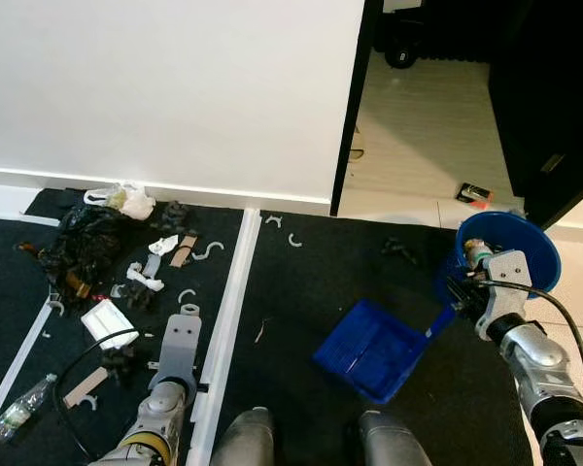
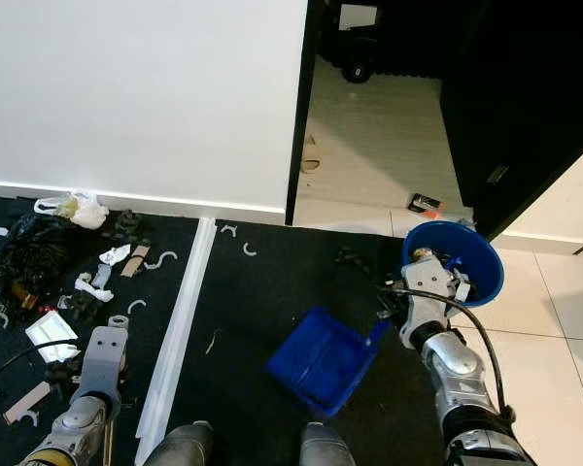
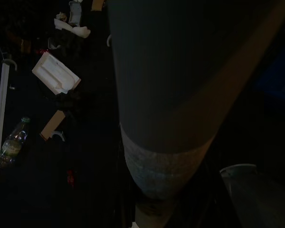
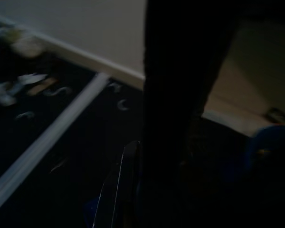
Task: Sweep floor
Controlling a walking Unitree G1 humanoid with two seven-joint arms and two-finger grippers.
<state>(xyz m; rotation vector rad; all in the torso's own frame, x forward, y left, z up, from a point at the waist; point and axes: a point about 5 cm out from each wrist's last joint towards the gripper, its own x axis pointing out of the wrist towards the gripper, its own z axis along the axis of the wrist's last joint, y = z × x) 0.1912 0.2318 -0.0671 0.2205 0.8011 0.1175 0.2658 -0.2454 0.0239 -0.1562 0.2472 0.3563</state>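
Note:
My right gripper [image 1: 459,297] is shut on the handle of a blue dustpan [image 1: 369,349], which hangs tilted over the black mat in front of me. Right behind that gripper stands a blue bucket [image 1: 549,254] with rubbish in it. Litter lies on the left: a black plastic bag [image 1: 83,243], a white bag [image 1: 126,199], a white tray [image 1: 107,322], a cardboard strip [image 1: 85,386], a plastic bottle [image 1: 19,408] and several white C-shaped clips [image 1: 209,252]. My left arm [image 1: 170,379] is held low over this litter. A thick dark cylinder [image 3: 171,95] stands close before the left wrist camera.
A white strip [image 1: 228,311] runs across the black mat between the litter and the dustpan. A white wall [image 1: 175,97] stands ahead, with an open doorway [image 1: 418,126] onto a pale floor to its right. A small packet [image 1: 474,194] lies on the tiles. A black scrap [image 1: 398,250] lies near the bucket.

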